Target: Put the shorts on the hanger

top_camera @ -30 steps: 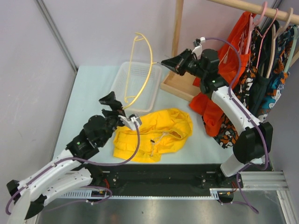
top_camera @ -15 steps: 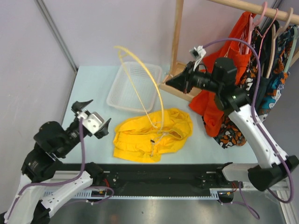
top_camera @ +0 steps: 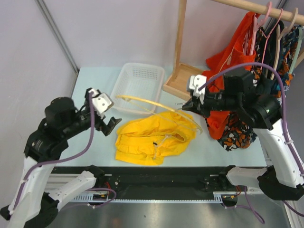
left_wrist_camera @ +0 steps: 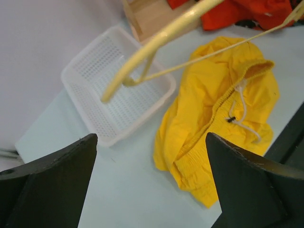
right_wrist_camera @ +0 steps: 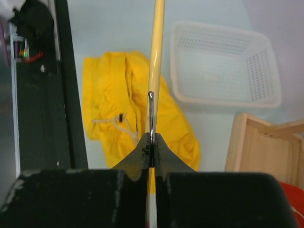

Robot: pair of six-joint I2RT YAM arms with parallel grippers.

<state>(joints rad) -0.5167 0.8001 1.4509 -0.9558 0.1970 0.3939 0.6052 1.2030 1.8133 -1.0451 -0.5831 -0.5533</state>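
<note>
The yellow shorts [top_camera: 154, 140] lie crumpled on the table near its front edge, white drawstring showing. The pale yellow hanger [top_camera: 142, 102] hangs almost level high above them, its far end over the basket. My right gripper [top_camera: 186, 105] is shut on the hanger's metal hook, the jaws pinching the wire [right_wrist_camera: 151, 118]; in the right wrist view the hanger [right_wrist_camera: 156, 47] runs straight away over the shorts [right_wrist_camera: 114, 99]. My left gripper [top_camera: 107, 110] stands open to the left of the shorts and holds nothing. Between its wide black fingers [left_wrist_camera: 47, 190] I see bare table and the shorts [left_wrist_camera: 209, 123].
A white mesh basket [top_camera: 137, 83] sits behind the shorts. The wooden rack's base [top_camera: 183, 83] and post stand at back right, with an orange garment [top_camera: 232, 52] and dark patterned clothes [top_camera: 266, 71] on the rail. A black rail [top_camera: 161, 175] runs along the front edge.
The right arm has swung the hanger down from upright to nearly level over the shorts. The left arm has risen a little and turned and now faces the shorts.
</note>
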